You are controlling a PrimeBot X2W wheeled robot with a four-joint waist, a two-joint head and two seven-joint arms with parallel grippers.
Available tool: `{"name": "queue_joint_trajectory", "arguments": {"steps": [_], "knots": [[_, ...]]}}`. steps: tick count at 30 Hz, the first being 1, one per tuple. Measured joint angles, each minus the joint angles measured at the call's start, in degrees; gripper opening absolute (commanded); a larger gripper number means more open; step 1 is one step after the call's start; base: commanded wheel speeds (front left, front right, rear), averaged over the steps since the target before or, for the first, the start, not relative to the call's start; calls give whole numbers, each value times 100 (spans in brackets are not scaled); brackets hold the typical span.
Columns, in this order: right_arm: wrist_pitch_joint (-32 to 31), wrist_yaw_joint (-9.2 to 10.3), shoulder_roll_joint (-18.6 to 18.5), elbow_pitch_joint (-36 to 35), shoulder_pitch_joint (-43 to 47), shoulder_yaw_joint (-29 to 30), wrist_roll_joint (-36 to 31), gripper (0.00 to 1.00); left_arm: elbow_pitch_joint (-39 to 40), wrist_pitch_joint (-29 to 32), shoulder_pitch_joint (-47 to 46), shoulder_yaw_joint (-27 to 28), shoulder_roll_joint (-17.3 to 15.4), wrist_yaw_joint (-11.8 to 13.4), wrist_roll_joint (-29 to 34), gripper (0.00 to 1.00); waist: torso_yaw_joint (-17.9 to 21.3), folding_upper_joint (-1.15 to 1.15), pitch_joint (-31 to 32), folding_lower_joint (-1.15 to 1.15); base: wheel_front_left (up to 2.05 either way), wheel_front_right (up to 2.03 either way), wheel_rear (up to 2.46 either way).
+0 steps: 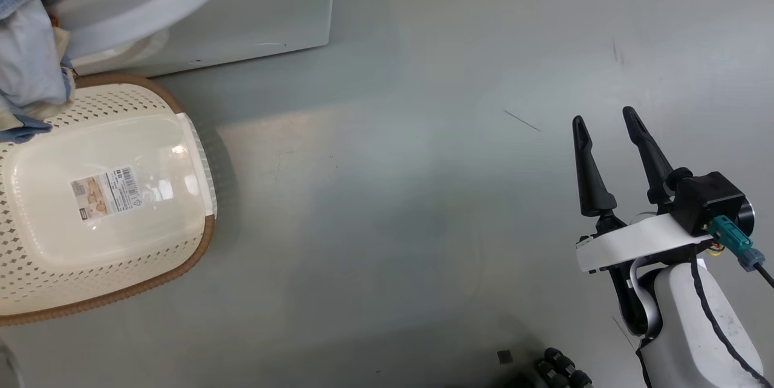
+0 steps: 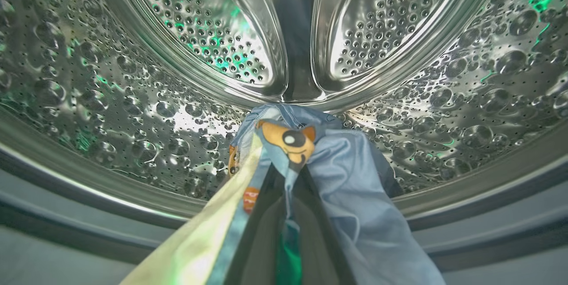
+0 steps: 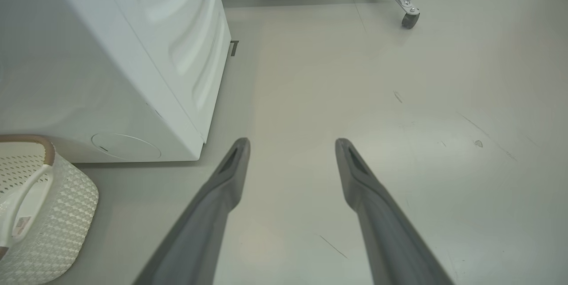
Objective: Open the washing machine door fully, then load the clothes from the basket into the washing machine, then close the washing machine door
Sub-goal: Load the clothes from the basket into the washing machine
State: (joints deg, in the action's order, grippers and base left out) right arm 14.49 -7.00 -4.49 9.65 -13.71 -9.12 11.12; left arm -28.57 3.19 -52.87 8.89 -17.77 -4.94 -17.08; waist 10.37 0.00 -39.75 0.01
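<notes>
Head view: one basket (image 1: 36,267) stands on the floor (image 1: 393,194), just in front of one washer (image 1: 272,7). One barcode sticker (image 1: 106,193) lies on the basket's floor. One bundle of clothes (image 1: 27,61) hangs out of the washer opening at upper left, with its lower end over the basket's rear rim. The right gripper (image 1: 603,115) hangs above the floor, well apart from the basket. Its two fingers are spread and hold nothing.

Left wrist view: this view adds the inside of the steel drum (image 2: 133,120). The left gripper (image 2: 293,178) reaches into the drum, its two fingers clamped together on the clothes. Blue printed cloth and one cream strip drape over the tips and across the grey gasket (image 2: 66,214).

Right wrist view: this view adds the washer's side panel, one basket handle (image 3: 22,196) and one caster (image 3: 409,19) by the far wall.
</notes>
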Motion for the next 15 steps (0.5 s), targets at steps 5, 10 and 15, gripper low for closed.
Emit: {"name": "queue_joint_trajectory", "arguments": {"steps": [5,10,15], "knots": [[0,0,38,0,-71,-46,14,100,-202,149,-355,-55,-144,0,43,0,18,0,-222,0,0,0,0],[0,0,64,5,-113,-67,23,100,-405,288,-627,-186,-155,0,122,0,32,0,-374,0,0,0,0],[0,0,70,10,-114,-87,24,100,-515,333,-818,-229,-156,0,147,0,47,0,-452,0,0,0,0]]}}
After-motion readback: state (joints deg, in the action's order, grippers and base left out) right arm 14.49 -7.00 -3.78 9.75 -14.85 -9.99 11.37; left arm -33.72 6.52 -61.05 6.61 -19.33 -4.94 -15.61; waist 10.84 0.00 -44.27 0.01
